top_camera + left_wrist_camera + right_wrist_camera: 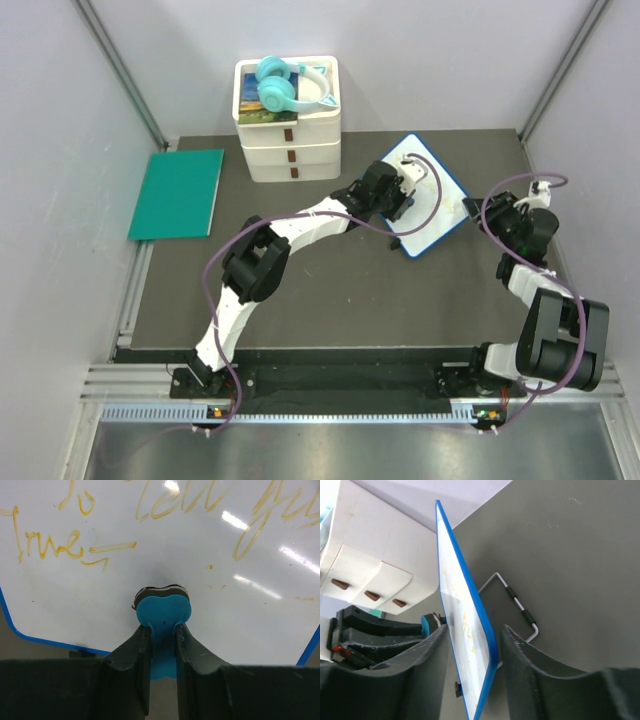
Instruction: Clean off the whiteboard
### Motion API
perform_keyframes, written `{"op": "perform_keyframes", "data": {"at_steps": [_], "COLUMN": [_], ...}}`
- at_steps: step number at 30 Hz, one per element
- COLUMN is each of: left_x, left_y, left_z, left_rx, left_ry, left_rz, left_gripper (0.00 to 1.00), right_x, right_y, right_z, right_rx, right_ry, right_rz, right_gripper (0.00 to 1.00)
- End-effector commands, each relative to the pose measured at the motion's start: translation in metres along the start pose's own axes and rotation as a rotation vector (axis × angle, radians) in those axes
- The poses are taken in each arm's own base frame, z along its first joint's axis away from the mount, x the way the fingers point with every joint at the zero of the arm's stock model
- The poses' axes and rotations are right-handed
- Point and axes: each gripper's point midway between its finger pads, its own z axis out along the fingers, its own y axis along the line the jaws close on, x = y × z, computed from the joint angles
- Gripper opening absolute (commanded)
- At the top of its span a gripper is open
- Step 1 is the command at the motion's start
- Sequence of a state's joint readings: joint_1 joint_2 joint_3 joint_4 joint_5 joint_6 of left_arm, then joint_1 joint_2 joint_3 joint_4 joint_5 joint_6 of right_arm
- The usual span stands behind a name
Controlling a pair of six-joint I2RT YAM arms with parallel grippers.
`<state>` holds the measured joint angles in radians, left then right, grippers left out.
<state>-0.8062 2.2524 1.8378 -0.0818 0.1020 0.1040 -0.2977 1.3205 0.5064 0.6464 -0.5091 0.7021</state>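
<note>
The whiteboard [445, 215] stands tilted at the back right of the table, white with a blue frame. Yellow-orange writing covers its face in the left wrist view [200, 545]. My left gripper [408, 190] [161, 629] is shut on a blue eraser [163, 609], whose dark pad presses on the lower part of the board's face. My right gripper [487, 212] [475, 630] is closing on the board's right edge [465, 625], one finger on the face and one behind the frame. The eraser [426, 624] also shows there. The board's wire stand [517, 605] rests on the table behind it.
A white three-drawer unit [288, 140] [365, 580] stands at the back centre with turquoise headphones [290, 85] on top. A green flat mat [178, 192] lies at the back left. Grey walls close in on both sides.
</note>
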Motion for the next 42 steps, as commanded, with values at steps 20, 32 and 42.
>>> {"op": "perform_keyframes", "data": {"at_steps": [20,32,42], "left_x": [-0.032,-0.067,-0.078], "left_y": [0.005,-0.014,-0.026], "left_z": [-0.013,-0.014,-0.015], "left_rx": [-0.022,0.087,0.149], "left_ry": [-0.074,-0.152,-0.178], "left_rz": [-0.013,-0.059,-0.069], "left_gripper": [0.00,0.00,0.00], "right_x": [-0.017,-0.013,0.015], "right_y": [0.006,0.018,0.013], "right_z": [0.016,0.009,-0.007], "right_rx": [-0.069,-0.131,-0.133], "right_ry": [-0.030,0.003,0.070], "right_rz": [-0.020,-0.139,-0.192], "right_gripper": [0.02,0.00,0.00]}}
